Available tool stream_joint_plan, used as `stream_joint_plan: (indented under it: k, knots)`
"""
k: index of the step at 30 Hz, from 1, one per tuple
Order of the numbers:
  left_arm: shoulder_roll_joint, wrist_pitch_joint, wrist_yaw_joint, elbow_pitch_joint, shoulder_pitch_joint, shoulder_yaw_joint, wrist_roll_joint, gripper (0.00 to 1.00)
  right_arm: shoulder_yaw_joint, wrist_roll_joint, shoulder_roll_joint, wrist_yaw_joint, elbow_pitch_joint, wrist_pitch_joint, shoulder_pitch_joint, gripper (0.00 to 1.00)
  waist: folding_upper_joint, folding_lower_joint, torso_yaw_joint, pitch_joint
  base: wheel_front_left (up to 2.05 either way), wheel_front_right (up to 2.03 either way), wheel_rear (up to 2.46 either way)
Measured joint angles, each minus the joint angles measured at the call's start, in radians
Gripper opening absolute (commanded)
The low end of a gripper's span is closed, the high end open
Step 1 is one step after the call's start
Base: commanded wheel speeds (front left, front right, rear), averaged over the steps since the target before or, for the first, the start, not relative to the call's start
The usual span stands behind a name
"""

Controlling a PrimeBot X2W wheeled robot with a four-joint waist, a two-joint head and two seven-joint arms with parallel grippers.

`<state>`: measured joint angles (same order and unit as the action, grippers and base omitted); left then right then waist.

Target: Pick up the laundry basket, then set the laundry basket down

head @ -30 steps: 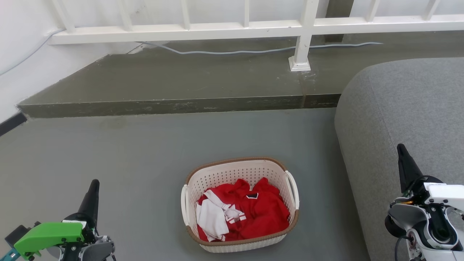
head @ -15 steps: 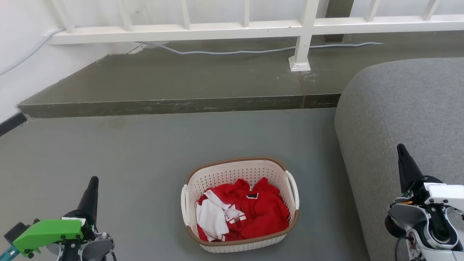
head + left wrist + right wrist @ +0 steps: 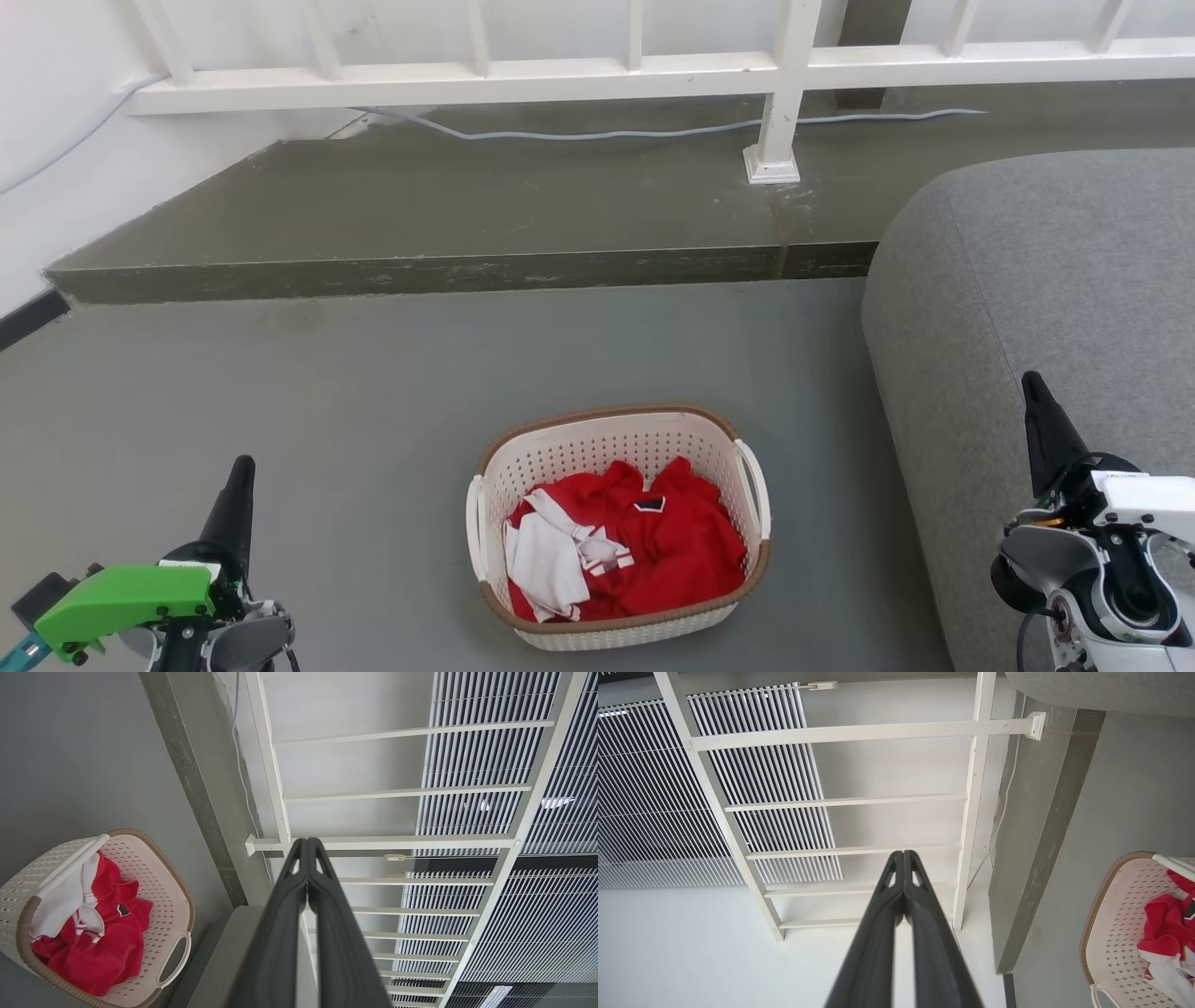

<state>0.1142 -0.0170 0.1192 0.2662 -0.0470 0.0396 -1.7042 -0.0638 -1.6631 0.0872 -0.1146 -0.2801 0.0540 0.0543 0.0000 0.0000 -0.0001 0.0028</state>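
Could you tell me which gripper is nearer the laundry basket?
Left, it seems: the left gripper is left of the laundry basket; the right gripper, farther off, by the sofa.

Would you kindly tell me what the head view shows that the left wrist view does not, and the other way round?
The head view adds the right gripper and the green cover on the left arm. The left wrist view adds the slatted blinds beyond the white railing, and the left gripper seen along its jaws, which are pressed together. Both share the laundry basket on the floor, the red and white clothes in it, the white railing, the step and the grey sofa.
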Motion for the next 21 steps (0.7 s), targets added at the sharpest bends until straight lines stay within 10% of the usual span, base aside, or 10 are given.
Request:
stream_joint_plan:
  k: [21]
  knots:
    - [-0.001, 0.000, 0.001, 0.005, 0.000, -0.002, 0.000, 0.00, -0.002, 0.000, -0.001, 0.000, -0.001, 0.001, 0.000, 0.00, 0.0000, 0.0000, 0.000, 0.000, 0.00, 0.00, 0.00]
